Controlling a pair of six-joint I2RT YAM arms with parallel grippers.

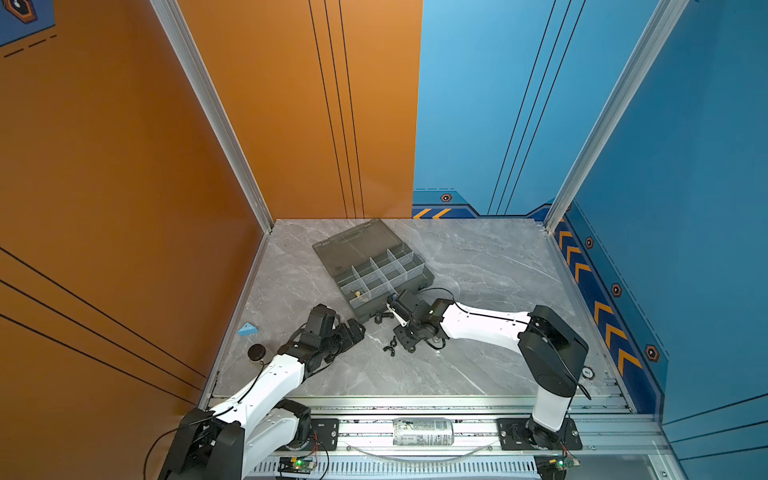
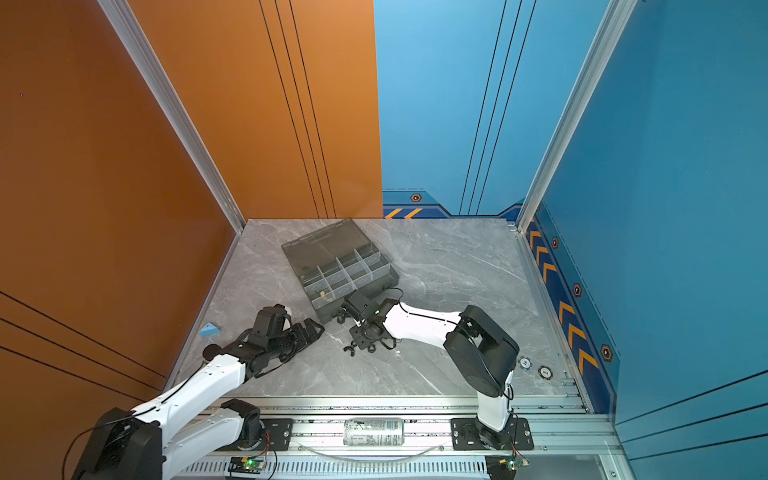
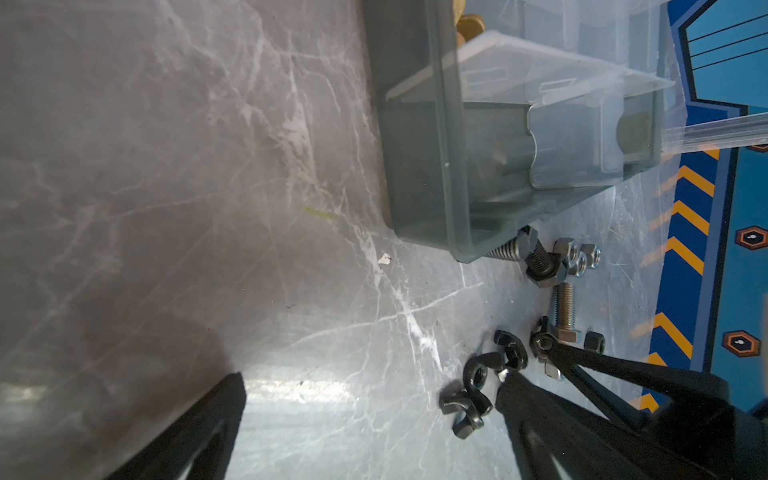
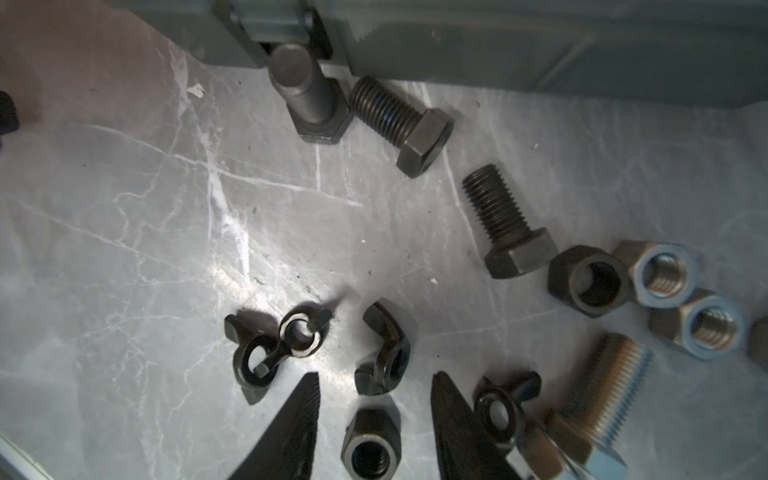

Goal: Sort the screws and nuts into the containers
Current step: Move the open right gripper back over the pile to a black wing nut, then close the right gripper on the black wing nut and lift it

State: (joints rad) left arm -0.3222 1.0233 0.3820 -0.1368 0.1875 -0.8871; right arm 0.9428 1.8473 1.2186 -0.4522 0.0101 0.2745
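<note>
Nuts [image 4: 665, 276], specks in both top views, are showing clearly from the right wrist; right gripper [image 4: 377, 374], half-spread, is straddling one black nut [image 4: 368, 446].

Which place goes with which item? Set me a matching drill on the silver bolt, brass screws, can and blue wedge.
Items:
1. silver bolt
2. brass screws
3. can
4. blue wedge

Places:
A. in a compartment of the box
B. at the left edge of the table
C. loose on the table, beside the right claw
D. lying on the front rail, off the table

Pairs: 1-C, 2-A, 3-D, 4-B
</note>
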